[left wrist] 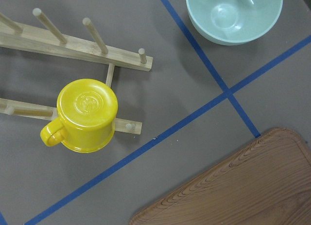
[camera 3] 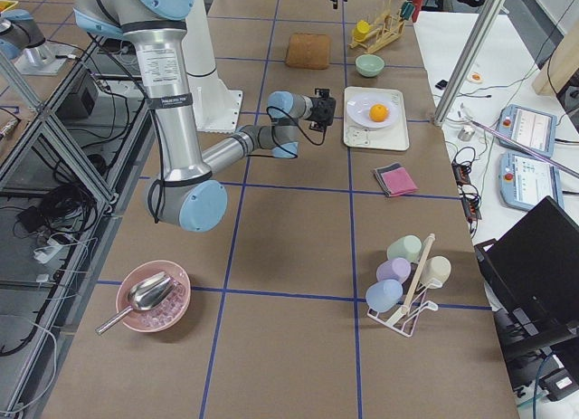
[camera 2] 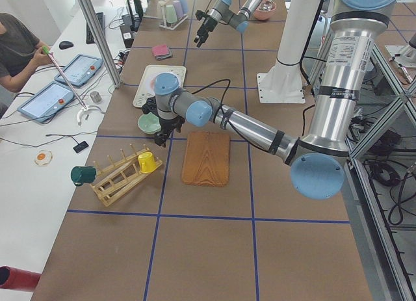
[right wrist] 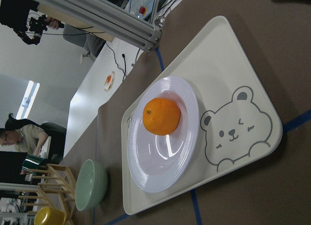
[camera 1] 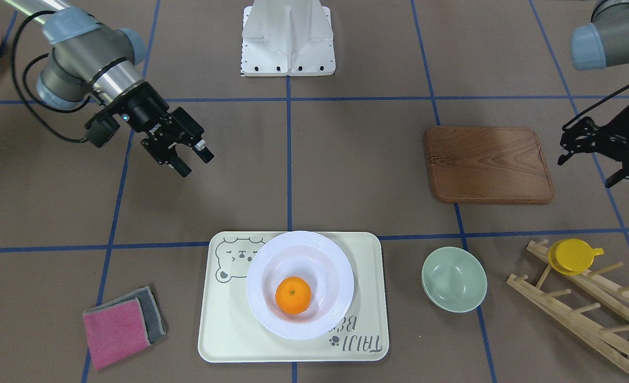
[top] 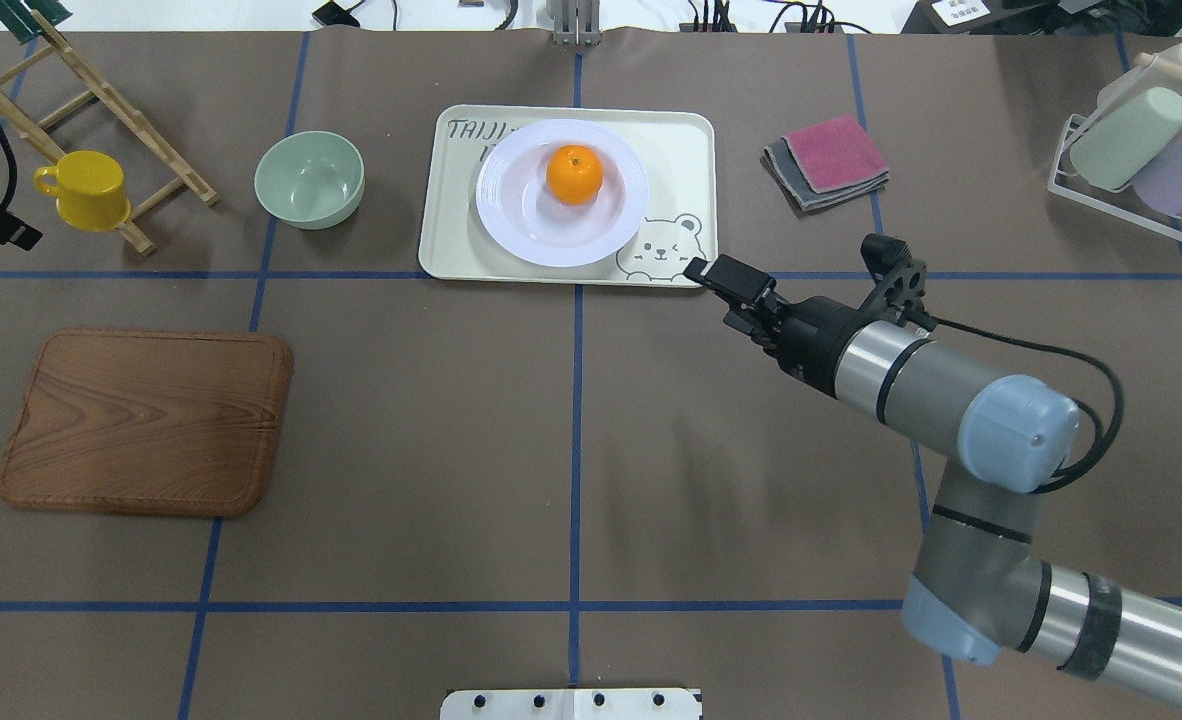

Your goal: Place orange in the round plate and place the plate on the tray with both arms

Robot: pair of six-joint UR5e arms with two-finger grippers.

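Note:
The orange (camera 1: 293, 295) lies in the sunken centre of the white round plate (camera 1: 341, 276). That plate rests on the cream bear tray (camera 1: 224, 330) at the table's operator side. In the right wrist view the orange (right wrist: 162, 116), the plate (right wrist: 160, 162) and the tray (right wrist: 228, 69) show with no fingers in frame. My right gripper (camera 1: 193, 163) hovers open and empty, apart from the tray's bear corner (top: 708, 272). At the far side, my left gripper (camera 1: 586, 167) hangs open and empty beyond the green bowl, above the yellow cup (left wrist: 86, 114).
A brown wooden board (camera 1: 487, 164) lies off to one side of the left gripper and the tray. A pale green bowl (camera 1: 454, 279) sits beside the tray, with a wooden peg rack (camera 1: 586, 308) past it. Folded pink and grey cloths (camera 1: 123, 325) lie on the tray's other side.

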